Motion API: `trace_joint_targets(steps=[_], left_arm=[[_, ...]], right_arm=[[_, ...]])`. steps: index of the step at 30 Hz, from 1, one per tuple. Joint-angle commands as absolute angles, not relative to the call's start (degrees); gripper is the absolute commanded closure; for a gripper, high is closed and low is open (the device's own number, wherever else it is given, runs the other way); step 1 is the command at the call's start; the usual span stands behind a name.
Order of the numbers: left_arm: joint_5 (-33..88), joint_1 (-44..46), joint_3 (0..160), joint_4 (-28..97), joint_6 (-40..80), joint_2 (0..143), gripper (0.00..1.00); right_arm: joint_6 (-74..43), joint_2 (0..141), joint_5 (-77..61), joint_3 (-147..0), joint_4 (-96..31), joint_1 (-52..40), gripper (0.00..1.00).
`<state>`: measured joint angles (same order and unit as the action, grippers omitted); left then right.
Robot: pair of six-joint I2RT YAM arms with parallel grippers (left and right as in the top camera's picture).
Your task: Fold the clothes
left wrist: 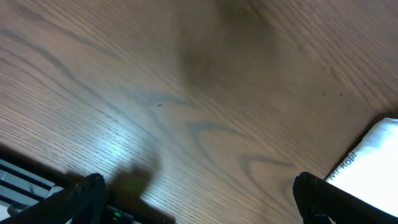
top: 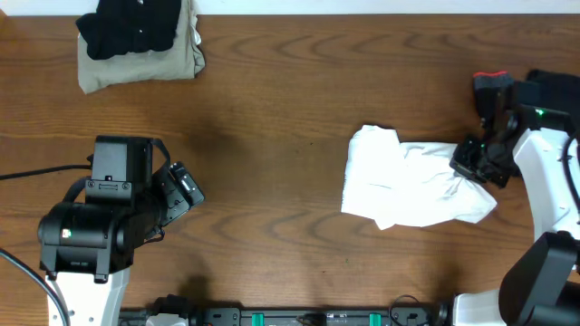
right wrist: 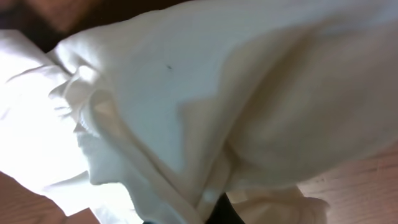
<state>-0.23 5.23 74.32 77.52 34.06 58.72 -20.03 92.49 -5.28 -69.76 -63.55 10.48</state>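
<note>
Four garments to account for, reading left to right, the last a dark one at the far right. Far left, at the back edge of the table point(top: 272, 109): a black garment point(top: 131, 27) stacked on a khaki garment point(top: 136, 74), both compact and looking finished.

Nearer the front on the same side: the left gripper point(top: 186, 192), parked over bare wood, spread wide and holding nothing (from its own camera, only woodgrain between the fingers point(left wrist: 87, 193), plus a corner of the white shirt point(left wrist: 376, 158) with a printed label point(left wrist: 343, 167) at the right edge). Well apart from the pile, and not touching the shirt.

Right of centre: the white shirt point(top: 408, 186), crumpled and partly doubled over, not yet a neat rectangle. At its right-hand end, the right gripper point(top: 475, 165), pressed together on a bunch of the cloth. From the wrist camera, white fabric point(right wrist: 217, 93) draped right over the fingers point(right wrist: 225, 216), barely visible at the bottom of the picture.

Step in hand, as a judgement: folding the third garment, with a pinch on the shirt's right side. Probably about halfway overall, going by two of four stacked.

Next move likely calls for raising that pinched edge only enough to clear the table, carrying it leftward over the body of the shirt, and laying it down flat without dragging the whole thing along. Thin, wrinkly cloth, so apt to slide or bunch. Might help to bring the left gripper across to pin the far side first. After that, letting go and smoothing.
</note>
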Motion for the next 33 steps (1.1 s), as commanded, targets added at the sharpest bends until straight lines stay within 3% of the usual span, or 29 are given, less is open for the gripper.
trace_joint_targets(steps=[1,19,22,28,33], left_arm=[[-0.9,4.9,74.3,77.5,33.1,58.7,0.02],[-0.9,4.9,74.3,77.5,33.1,58.7,0.02],[-0.9,4.9,74.3,77.6,33.1,58.7,0.02],[-0.9,4.9,74.3,77.5,33.1,58.7,0.02],[-0.9,4.9,74.3,77.5,33.1,58.7,0.02]], right_arm=[[-19.3,92.9,-3.8,-70.7,-63.4,6.7,0.99],[-33.4,99.8,-1.7,-70.7,-53.8,-15.0,0.98],[-33.8,103.4,-1.8,-70.7,-52.5,-17.1,0.86],[-34.2,107.9,-1.9,-70.7,-52.2,-20.7,0.82],[-34.7,107.0,-1.9,-72.2,-53.1,-22.5,0.72]])
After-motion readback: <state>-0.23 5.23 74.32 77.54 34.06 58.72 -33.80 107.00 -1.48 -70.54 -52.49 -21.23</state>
